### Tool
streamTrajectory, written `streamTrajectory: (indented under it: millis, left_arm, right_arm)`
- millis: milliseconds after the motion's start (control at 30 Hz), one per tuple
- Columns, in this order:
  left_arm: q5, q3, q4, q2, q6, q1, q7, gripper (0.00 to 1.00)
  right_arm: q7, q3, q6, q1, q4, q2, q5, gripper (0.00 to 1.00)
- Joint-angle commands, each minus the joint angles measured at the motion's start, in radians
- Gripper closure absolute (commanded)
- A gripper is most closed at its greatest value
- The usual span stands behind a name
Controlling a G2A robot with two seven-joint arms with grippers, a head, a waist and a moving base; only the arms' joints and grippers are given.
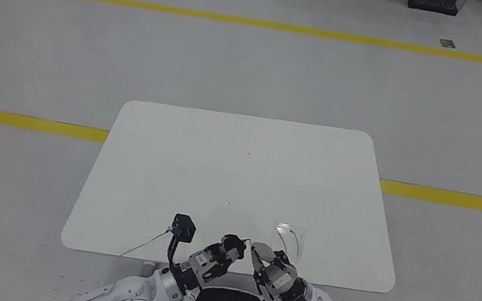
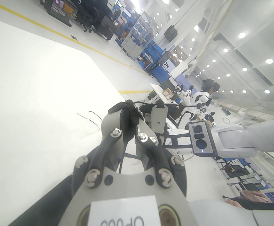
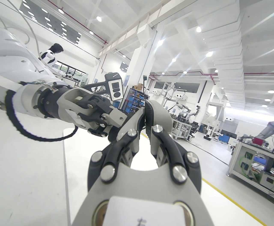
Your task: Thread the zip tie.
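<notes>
right gripper (image 3: 145,114): fingers closed on the zip tie, pads pressed flat against it; held over the near edge of the table.
zip tie (image 3: 145,92): a thin black strap clamped between the right gripper's fingertips. It stands straight out beyond them and ends in a small square head at its free end.
left gripper (image 2: 127,110): fingers drawn together, tips just beside the right gripper's. Something black sits at the tips, but I cannot tell whether it is part of the strap.
dark strands (image 2: 94,117): a few thin lines lying on the table just beyond the left gripper's tips, too small to name.
pale rectangle (image 1: 290,235): thin and translucent, lying flat on the table just beyond the right gripper and apart from it.
table (image 1: 239,164): white with rounded corners. Both grippers sit at its near edge, and most of the top stretches away beyond them.
yellow floor lines (image 1: 27,121): on the pale floor past both grippers. One shows at either side of the table, and a second runs farther off, beyond the table's far edge.
</notes>
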Motion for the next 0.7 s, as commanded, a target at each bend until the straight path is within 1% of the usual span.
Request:
streamTrajectory:
  millis: [0,267,667]
  left_arm:
    - [0.000,0.000,0.000,0.000,0.000,0.000,0.000,1.00]
    - [0.000,0.000,0.000,0.000,0.000,0.000,0.000,1.00]
    - [0.000,0.000,0.000,0.000,0.000,0.000,0.000,1.00]
  right_arm:
    - [0.000,-0.001,-0.002,0.000,-0.004,-0.001,0.000,1.00]
    - [0.000,-0.006,-0.008,0.000,-0.010,0.002,0.000,1.00]
    - [0.000,-0.031,-0.020,0.011,0.000,0.006,0.000,1.00]
